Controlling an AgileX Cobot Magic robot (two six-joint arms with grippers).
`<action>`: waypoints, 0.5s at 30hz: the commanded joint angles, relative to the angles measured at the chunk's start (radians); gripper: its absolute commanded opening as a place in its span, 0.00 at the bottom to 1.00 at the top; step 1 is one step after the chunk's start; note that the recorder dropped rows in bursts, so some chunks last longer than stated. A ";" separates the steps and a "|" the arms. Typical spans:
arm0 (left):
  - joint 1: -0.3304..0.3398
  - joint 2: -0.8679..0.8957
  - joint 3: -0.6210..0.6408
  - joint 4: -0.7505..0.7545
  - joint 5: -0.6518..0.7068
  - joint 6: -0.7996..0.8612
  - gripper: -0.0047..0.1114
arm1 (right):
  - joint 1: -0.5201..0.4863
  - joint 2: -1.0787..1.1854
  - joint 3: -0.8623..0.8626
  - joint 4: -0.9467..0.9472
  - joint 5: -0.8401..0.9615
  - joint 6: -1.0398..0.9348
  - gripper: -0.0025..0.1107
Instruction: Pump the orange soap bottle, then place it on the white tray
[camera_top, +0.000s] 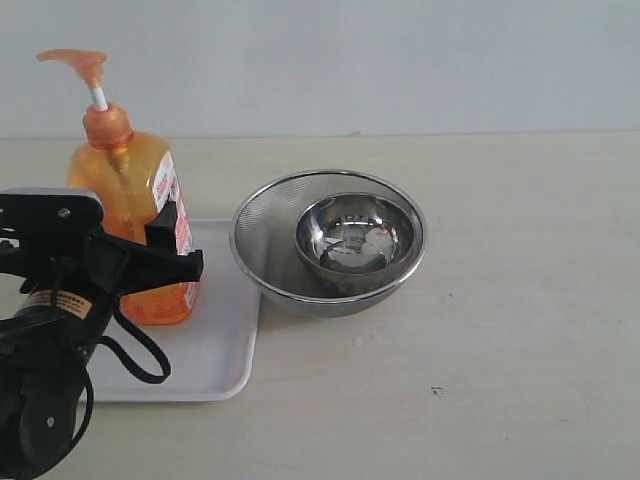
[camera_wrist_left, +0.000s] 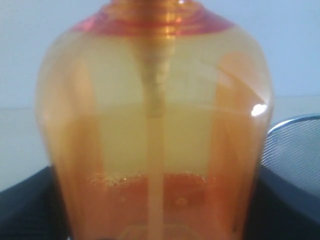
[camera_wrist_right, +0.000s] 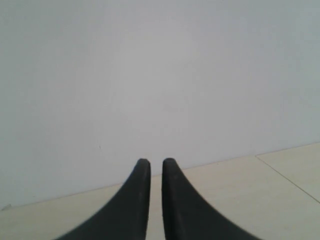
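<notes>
The orange soap bottle (camera_top: 128, 185) stands upright on the white tray (camera_top: 215, 360) at the left, its pump head raised on the white stem. My left gripper (camera_top: 135, 258) is shut on the middle of the bottle's body, with one black finger (camera_top: 175, 252) across its label side. In the left wrist view the translucent bottle (camera_wrist_left: 155, 125) fills the picture between two dark fingers (camera_wrist_left: 25, 210), and soap fills its lower part. My right gripper (camera_wrist_right: 156, 162) is shut on nothing, facing a bare wall; it is out of the exterior view.
A steel mesh bowl (camera_top: 262, 255) holding a smaller shiny steel bowl (camera_top: 355, 235) sits just right of the tray, its rim close to the tray's edge. The mesh rim (camera_wrist_left: 295, 150) shows beside the bottle in the left wrist view. Pale tabletop extends to the right.
</notes>
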 joint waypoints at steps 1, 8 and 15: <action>0.001 0.018 0.014 -0.067 0.066 0.033 0.08 | -0.003 -0.006 0.002 -0.005 -0.013 -0.002 0.08; 0.001 0.018 0.014 -0.054 0.066 0.034 0.12 | -0.003 -0.006 0.002 -0.005 -0.007 -0.002 0.08; 0.001 0.018 0.014 -0.047 0.066 0.034 0.48 | -0.003 -0.006 0.002 -0.005 -0.007 -0.002 0.08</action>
